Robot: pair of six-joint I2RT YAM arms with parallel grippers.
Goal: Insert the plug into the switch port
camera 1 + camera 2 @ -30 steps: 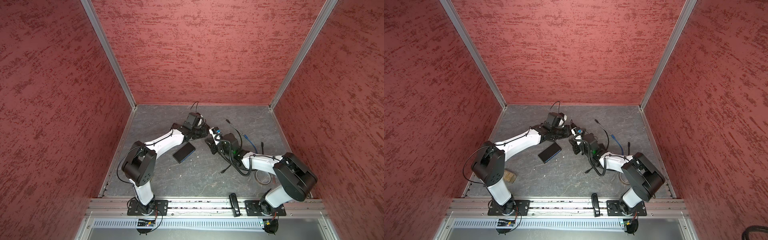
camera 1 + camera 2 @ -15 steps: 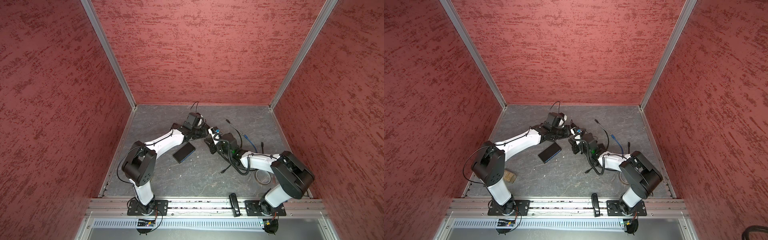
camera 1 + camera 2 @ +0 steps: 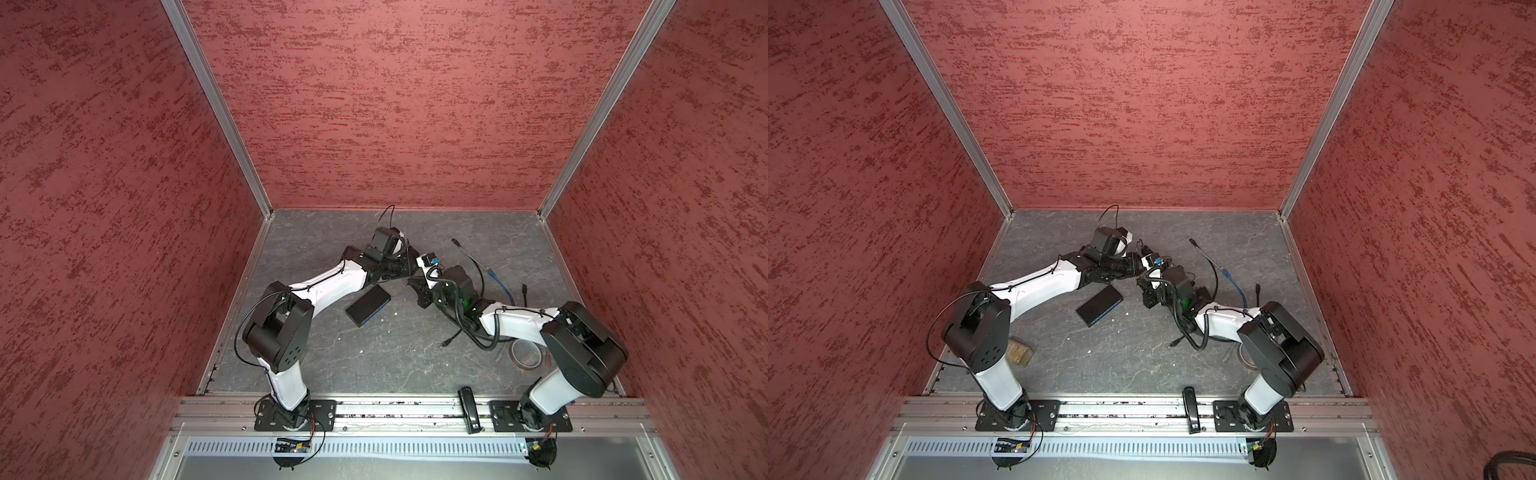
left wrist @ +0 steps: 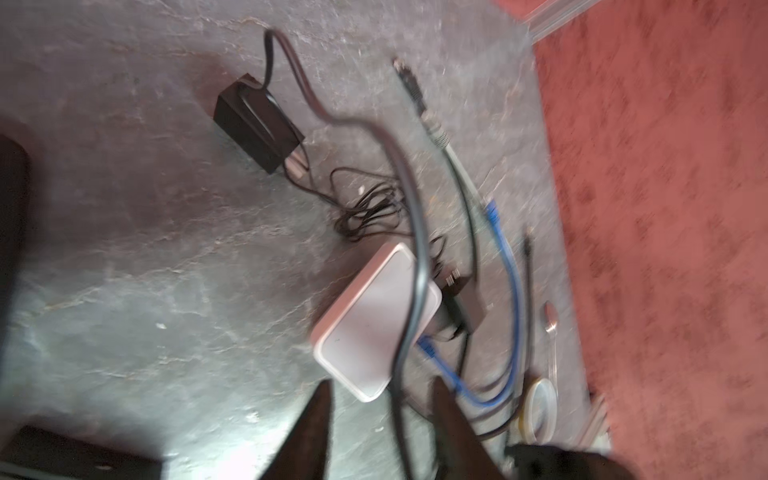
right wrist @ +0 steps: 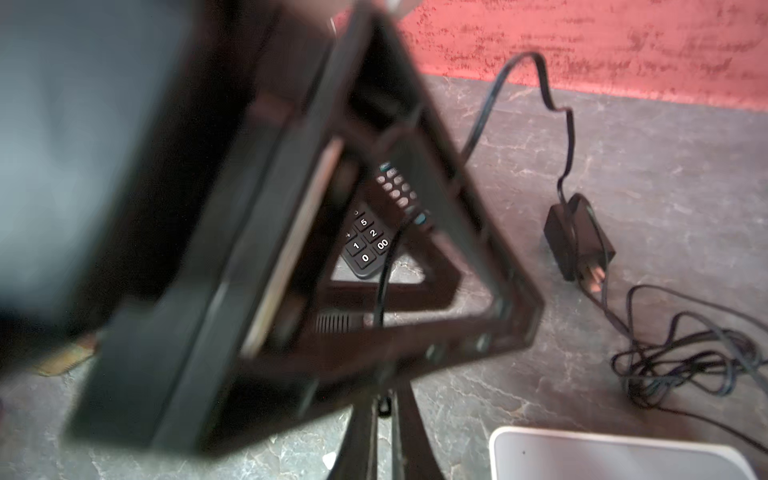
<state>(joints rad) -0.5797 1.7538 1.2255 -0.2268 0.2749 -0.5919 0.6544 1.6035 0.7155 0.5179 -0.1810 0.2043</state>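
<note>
In the left wrist view the white switch [image 4: 370, 328] lies flat on the grey floor, with a blue cable [image 4: 432, 357] plugged into one side. A black cable [image 4: 415, 232] from the black power adapter [image 4: 257, 124] runs past the switch and between my left gripper's [image 4: 384, 415] fingers, which stand open and apart from it. My right gripper [image 5: 384, 409] is shut on a thin black piece of that cable; whether that piece is the plug I cannot tell. A corner of the switch [image 5: 615, 457] shows beside it. In both top views the grippers [image 3: 411, 268] [image 3: 1142, 282] meet mid-floor, hiding the switch.
A black calculator [image 3: 368, 305] lies beside the left forearm. Loose blue [image 3: 496, 280] and black cables and a tape roll [image 3: 525, 353] lie around the right arm. A tangle of thin wire [image 5: 681, 357] sits next to the adapter [image 5: 577, 245]. Red walls enclose the floor.
My left gripper has opened and let go of the black cable. My right gripper has closed on it. Both arms stay close together mid-floor.
</note>
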